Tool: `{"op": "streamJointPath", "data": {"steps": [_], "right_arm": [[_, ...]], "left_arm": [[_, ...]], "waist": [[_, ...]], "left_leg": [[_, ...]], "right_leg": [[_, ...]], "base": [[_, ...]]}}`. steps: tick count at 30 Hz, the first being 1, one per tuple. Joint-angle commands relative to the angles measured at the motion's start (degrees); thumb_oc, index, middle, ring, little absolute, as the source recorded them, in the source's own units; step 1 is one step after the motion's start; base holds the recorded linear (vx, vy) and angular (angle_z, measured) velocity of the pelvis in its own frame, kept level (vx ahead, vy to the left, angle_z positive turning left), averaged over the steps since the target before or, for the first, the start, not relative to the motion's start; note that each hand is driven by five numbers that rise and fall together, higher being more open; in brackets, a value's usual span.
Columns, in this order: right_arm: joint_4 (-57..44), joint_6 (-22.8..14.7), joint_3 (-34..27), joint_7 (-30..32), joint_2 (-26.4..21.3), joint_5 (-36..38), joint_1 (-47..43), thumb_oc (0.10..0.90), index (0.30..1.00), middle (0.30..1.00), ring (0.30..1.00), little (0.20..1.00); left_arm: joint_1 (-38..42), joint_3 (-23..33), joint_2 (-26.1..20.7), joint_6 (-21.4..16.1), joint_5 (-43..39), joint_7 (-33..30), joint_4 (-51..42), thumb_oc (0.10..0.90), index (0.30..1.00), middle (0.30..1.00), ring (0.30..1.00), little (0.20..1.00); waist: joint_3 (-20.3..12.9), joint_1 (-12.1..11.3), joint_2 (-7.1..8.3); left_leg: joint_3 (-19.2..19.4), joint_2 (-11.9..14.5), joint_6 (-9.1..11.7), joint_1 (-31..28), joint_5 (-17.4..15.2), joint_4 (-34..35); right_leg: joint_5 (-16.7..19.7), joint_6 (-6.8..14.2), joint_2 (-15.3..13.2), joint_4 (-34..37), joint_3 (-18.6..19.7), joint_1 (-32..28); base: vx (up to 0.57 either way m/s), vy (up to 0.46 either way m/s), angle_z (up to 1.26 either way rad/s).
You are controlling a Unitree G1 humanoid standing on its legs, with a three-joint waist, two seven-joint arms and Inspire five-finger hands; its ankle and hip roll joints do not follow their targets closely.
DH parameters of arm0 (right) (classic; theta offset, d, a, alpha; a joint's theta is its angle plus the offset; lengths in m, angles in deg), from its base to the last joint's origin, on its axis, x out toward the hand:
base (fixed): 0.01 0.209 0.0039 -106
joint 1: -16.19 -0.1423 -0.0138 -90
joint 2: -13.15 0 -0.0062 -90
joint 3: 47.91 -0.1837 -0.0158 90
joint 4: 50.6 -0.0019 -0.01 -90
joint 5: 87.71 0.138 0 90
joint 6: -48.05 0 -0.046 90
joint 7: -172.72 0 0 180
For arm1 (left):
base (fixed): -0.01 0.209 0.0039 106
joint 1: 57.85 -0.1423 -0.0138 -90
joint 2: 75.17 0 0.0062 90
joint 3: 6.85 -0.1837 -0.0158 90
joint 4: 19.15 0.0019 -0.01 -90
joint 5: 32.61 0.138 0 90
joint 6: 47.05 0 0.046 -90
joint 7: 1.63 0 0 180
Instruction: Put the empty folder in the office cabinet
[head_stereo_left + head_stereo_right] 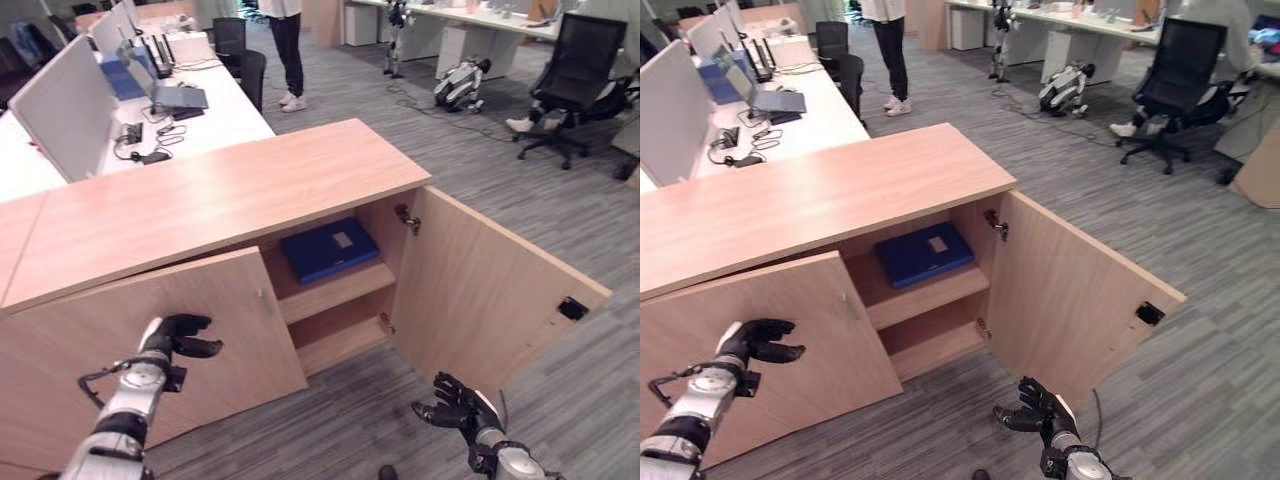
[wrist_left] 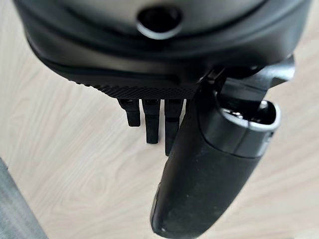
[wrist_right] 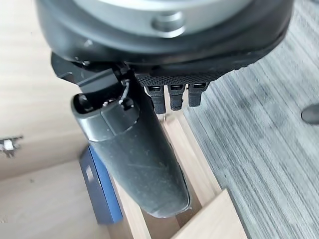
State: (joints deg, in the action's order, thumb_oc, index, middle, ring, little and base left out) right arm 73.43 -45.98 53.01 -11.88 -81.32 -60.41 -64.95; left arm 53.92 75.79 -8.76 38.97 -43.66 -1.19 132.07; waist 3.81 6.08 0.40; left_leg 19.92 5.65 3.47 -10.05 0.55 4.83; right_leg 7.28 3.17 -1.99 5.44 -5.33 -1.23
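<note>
Folder shelved, doors waiting

Lying flat on the cabinet (image 1: 230, 190) upper shelf, blue folder (image 1: 328, 249); hanging loosely open and apparently empty, left hand (image 1: 176, 336) and right hand (image 1: 455, 405); probably calling for swinging the right door (image 1: 490, 290) closed.

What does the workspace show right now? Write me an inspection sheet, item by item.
Surface: wooden cabinet top, bare.
Job's things: blue folder lying flat on the upper shelf; right door swung wide, left door partly open.
Clutter: nothing seen.
Hands: left hand at the left door, holding nothing; right hand low before the right door, empty.
Cables: wires on the desk.
Surroundings: laptop, office chair, standing person.
</note>
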Motion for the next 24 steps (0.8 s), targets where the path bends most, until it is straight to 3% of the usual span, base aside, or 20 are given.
{"op": "streamJointPath", "data": {"steps": [1, 3, 9, 13, 15, 17, 21, 24], "right_arm": [[-3.38, -5.37, -1.22, -0.95, -0.04, 1.86, -3.21, 0.8, 0.9, 0.9, 0.9, 0.9], [-2.9, -5.39, -1.46, -0.93, -0.01, 1.65, -2.78, 0.8, 0.9, 0.9, 0.9, 0.9], [-2.45, -5.52, -2.09, -0.69, 0.48, 0.89, -2.25, 0.8, 0.9, 0.9, 0.9, 0.9], [-1.24, -5.73, -3.3, -0.15, 1.96, 0.74, -2.66, 0.8, 0.9, 0.9, 0.9, 0.9], [-0.49, -5.84, -4.56, 0.75, 3.48, 0.65, -3.72, 0.8, 0.9, 0.9, 0.9, 0.9], [0.01, -5.58, -6.24, 1.48, 4.64, 0.05, -4.75, 0.8, 0.9, 0.9, 0.9, 0.9], [1.4, -4.45, -7.92, 2.04, 6.87, -0.42, -7.11, 0.8, 0.9, 0.9, 0.9, 0.9], [2.69, -3.94, -7.74, 1.78, 7.12, -1.15, -7.48, 0.8, 0.9, 0.9, 0.9, 0.9]], "left_arm": [[14.32, 3.56, -8.05, -5.52, -3.28, -4.49, 2.2, 0.8, 0.9, 0.9, 0.9, 0.9], [16.73, 3.56, -9.8, -5.51, -3.11, -4.9, 3.72, 0.8, 0.9, 0.9, 0.9, 0.9], [16.56, 3.18, -8.31, -6.6, -3.55, -5.61, -0.82, 0.8, 0.9, 0.9, 0.9, 0.9], [10.67, 3.31, -3.11, -8.13, -3.23, -7.08, -14.07, 0.8, 0.9, 0.9, 0.9, 0.9], [3.61, 4.17, 3.53, -9.03, -5.58, -6.92, -24.05, 0.8, 0.9, 0.9, 0.9, 0.9], [-6.38, 4.25, 8.71, -9.12, -5.44, -3.91, -36.52, 0.8, 0.9, 0.9, 0.9, 0.9], [-18.68, 2.43, 14.12, -7.69, -7.04, 2.75, -46.05, 0.8, 0.9, 0.9, 0.9, 0.9], [-22.59, -0.19, 15.91, -6.82, -8.01, 5.9, -48.22, 0.8, 0.9, 0.9, 0.9, 0.9]], "waist": [[-0.71, 2.3, -0.6], [-0.33, 2.7, -0.21], [-0.02, 2.6, -0.01], [0.58, 1.48, 0.3], [1.69, 0.23, 0.55], [2.61, -1.34, 0.21], [3.23, -4.98, -1.15], [2.84, -5.75, -0.81]], "left_leg": [[0.07, -1.31, 0.67, 0.12, -2.03, 0.17], [0.75, -1.94, 0.19, -0.05, -2.6, 0.17], [-0.17, -3.0, -0.51, -0.19, -3.27, 0.17], [-1.01, -3.44, -1.11, 0.07, -3.29, 0.17], [-1.59, -3.29, -1.63, 0.44, -3.14, 0.17], [-1.18, -3.17, -2.04, 0.5, -3.32, 0.17], [2.66, -2.49, -2.56, -0.34, -4.06, -0.02], [2.65, -1.53, -1.83, -0.52, -4.89, -0.21]], "right_leg": [[-5.4, 9.29, -5.95, -1.36, -2.75, -3.57], [-4.9, 10.2, -6.84, -2.62, -2.41, -2.72], [-4.9, 10.66, -7.95, -3.96, -3.14, -2.49], [-5.11, 10.67, -8.33, -6.25, -4.6, -1.77], [-5.64, 10.49, -8.4, -9.12, -5.84, -0.49], [-5.83, 10.52, -9.78, -12.49, -9.65, 0.99], [-4.6, 9.22, -17.04, -17.99, -25.31, 1.21], [-3.48, 10.03, -19.42, -15.47, -26.58, -0.06]], "base": [[0.01, 0.113, -0.3], [-0.02, 0.123, -0.35], [-0.01, 0.071, -0.04], [-0.05, 0.023, 0.16], [-0.13, -0.006, 0.15], [-0.12, 0.009, 0.01], [-0.03, -0.034, -0.43], [0.03, -0.238, -0.49]]}}
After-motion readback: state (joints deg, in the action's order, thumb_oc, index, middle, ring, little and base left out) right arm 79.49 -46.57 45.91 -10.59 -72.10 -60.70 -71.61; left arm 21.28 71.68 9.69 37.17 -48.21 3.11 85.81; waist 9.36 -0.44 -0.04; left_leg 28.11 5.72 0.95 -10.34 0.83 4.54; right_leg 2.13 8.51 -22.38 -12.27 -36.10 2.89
